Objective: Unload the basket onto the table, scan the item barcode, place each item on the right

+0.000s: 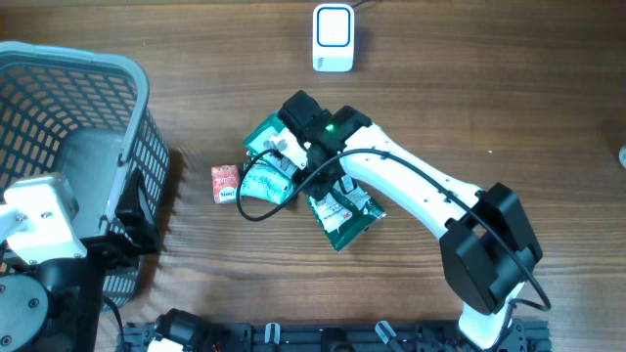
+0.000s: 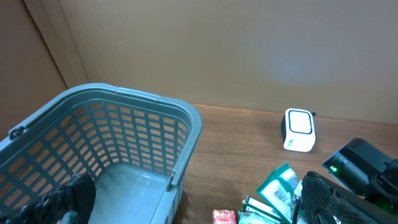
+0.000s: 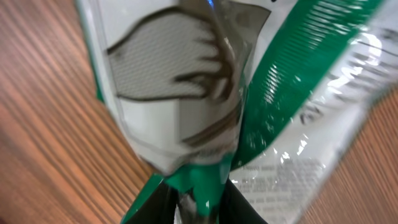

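Near the table's middle lie several green and white snack packets. My right gripper [image 1: 290,149] reaches over them from the right. In the right wrist view its two black fingers [image 3: 165,202] are slightly apart at the lower edge of one green and white packet [image 3: 180,93], which fills the view above the wood. That packet [image 2: 280,186] also shows in the left wrist view, a barcode on its white face. The white barcode scanner [image 1: 333,37] stands at the back of the table. My left gripper [image 2: 196,211] hangs wide open over the basket's near side, holding nothing.
A grey plastic basket [image 1: 88,108] takes up the left side. A small red packet [image 1: 225,183] lies between the basket and the green packets. Another green packet [image 1: 344,212] rests under the right arm. The scanner [image 2: 298,129] faces the table's centre.
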You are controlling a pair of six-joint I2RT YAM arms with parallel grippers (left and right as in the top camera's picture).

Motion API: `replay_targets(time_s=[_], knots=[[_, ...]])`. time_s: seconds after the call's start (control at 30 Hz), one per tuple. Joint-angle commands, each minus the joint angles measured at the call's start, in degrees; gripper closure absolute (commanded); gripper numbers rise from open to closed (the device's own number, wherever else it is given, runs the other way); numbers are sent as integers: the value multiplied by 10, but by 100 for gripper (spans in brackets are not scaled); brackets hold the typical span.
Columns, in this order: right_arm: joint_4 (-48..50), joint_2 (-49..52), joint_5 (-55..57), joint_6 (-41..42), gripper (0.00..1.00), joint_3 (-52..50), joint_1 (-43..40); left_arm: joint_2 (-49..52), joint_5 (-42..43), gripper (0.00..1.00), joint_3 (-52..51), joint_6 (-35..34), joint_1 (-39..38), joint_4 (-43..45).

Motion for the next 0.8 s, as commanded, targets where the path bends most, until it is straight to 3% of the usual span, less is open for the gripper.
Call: replay_targets(time_s=[0.0,0.13,0.17,0.27,0.3,0.4,0.5,0.77], knots=[[4,7,-42,-27,77,-1,16,-1,-3,0,0,-5,2,1],[6,7,-41,-36,75,-1,33,-1,-3,0,0,-5,2,2],[9,7,-42,-34,60,-1,34,-1,-3,0,0,-5,2,1],[10,7,-40,41,40,9,33,-1,-3,0,0,-5,2,1],[10,5,-39,59,0,13,29,-1,-3,0,0,-5,2,2],[6,7,38,65,0,10,24,-1,-3,0,0,-5,2,1],[14,7,205,100,0,-10,67,-1,-3,0,0,-5,2,1],[41,18,274,181,0,-64,120,-1,-3,0,0,-5,2,2]])
